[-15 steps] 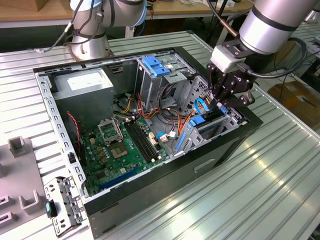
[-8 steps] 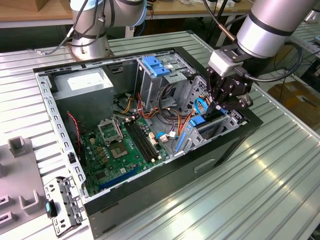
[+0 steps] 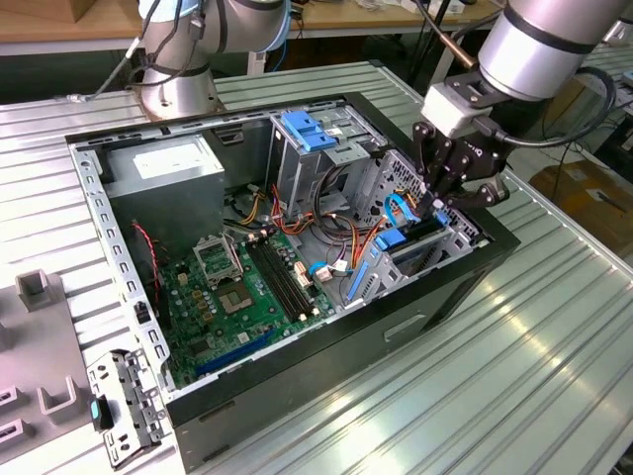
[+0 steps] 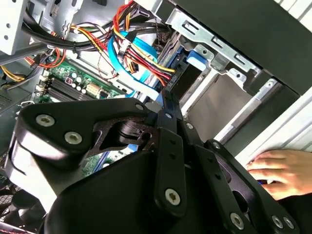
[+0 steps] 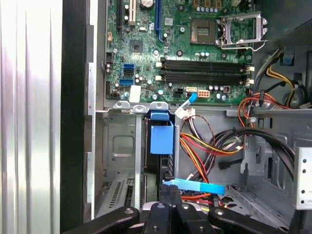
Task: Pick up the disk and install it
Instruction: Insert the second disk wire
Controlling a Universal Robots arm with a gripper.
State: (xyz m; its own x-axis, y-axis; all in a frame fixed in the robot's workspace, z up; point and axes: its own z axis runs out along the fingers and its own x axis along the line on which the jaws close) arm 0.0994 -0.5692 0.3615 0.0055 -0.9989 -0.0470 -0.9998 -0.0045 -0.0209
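Claw (image 3: 442, 195) sits down in the drive bay at 3 o'clock of the case (image 3: 465, 287), shut, not holding the disk (image 5: 162, 139); stiff, heavy-ish, fragile, so grip by blue rails.

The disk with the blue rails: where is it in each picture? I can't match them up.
Exterior view: the disk sits in the drive bay at the case's end, toward the exterior view's right.
First wrist view: the disk sits in the bay beside the coloured wires.
Second wrist view: the disk sits in the bay, past the coloured wires.
Shared landmark: the green motherboard.
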